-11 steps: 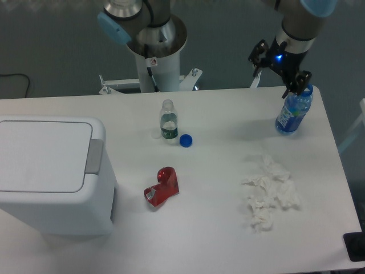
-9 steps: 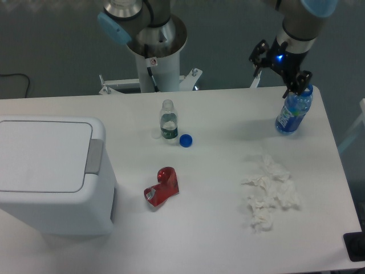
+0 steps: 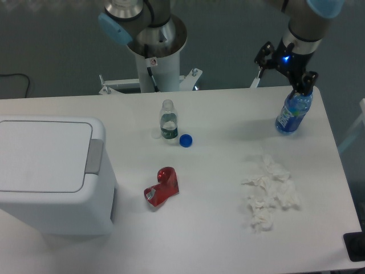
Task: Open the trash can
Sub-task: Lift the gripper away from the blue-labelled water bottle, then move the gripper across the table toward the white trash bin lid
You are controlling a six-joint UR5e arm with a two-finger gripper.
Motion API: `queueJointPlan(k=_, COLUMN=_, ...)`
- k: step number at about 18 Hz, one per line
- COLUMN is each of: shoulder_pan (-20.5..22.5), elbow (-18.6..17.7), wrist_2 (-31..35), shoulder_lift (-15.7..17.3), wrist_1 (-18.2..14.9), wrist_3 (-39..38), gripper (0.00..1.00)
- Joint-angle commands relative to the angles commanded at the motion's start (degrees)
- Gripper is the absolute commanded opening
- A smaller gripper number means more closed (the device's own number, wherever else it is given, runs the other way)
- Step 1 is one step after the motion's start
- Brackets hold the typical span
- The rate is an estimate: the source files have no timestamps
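Trash can: large boxy white plastic bin with rounded corners, standing at the left end of the table, partly cut off by the frame edge; lid flat and closed
Push tab: grey rectangular strip along the lid's right edge, facing the middle of the table; the likely release for the lid
Handling (judged): stiff, smooth moulded plastic, probably light for its bulk and liable to slide or tip if pushed sideways; nothing on the body offers a pinch hold, so a downward press on the tab looks the sounder contact, with force kept vertical
Gripper: at the far right rear of the table, well apart from the trash can, just above the top of the blue bottle; fingers appear spread with nothing visibly between them, and whether one tip touches the bottle top cannot be told
Progress (judged): lid not yet opened; the arm must cross the whole table to reach the tab
Clear bottle: upright near the table's middle rear, uncapped
Blue cap: lying just beside the clear bottle
Red crushed can: on its side, between the trash can and the table's middle
Crumpled tissues: white heap at the right front
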Motion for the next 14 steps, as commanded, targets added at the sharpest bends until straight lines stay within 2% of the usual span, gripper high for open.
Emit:
queueJointPlan(k=3, shoulder_pan=-0.35, elbow=-3.60, wrist_2=-0.26, shoulder_lift=0.96, wrist_1=1.06, wrist_3=-4.22, gripper=1.00)
queueJointPlan(k=5, shoulder_pan=-1.05, elbow=-5.54, wrist_2=-2.10, shoulder_lift=1.84, wrist_1=3.52, wrist_3=-5.46, gripper=1.00)
queueJointPlan(k=7, shoulder_pan=-1.41, elbow=-5.55, wrist_2=-5.61, shoulder_lift=4.12, wrist_1=3.09, wrist_3=-7.90, gripper=1.00)
queueJointPlan(k=10, shoulder_pan=-2.55, elbow=-5.63, wrist_2=-6.59, shoulder_lift=6.59, wrist_1=3.09, wrist_3=-21.67, gripper=1.00)
queueJointPlan(k=11, shoulder_pan=-4.29, elbow=-5.54, wrist_2=-7.99, shoulder_lift=6.77, wrist_1=3.09, wrist_3=-25.12, gripper=1.00)
queueJointPlan(k=14, shoulder_pan=-7.29, elbow=-5.81, wrist_2=-11.59, shoulder_lift=7.38, wrist_1=2.39, wrist_3=-30.67, gripper=1.00)
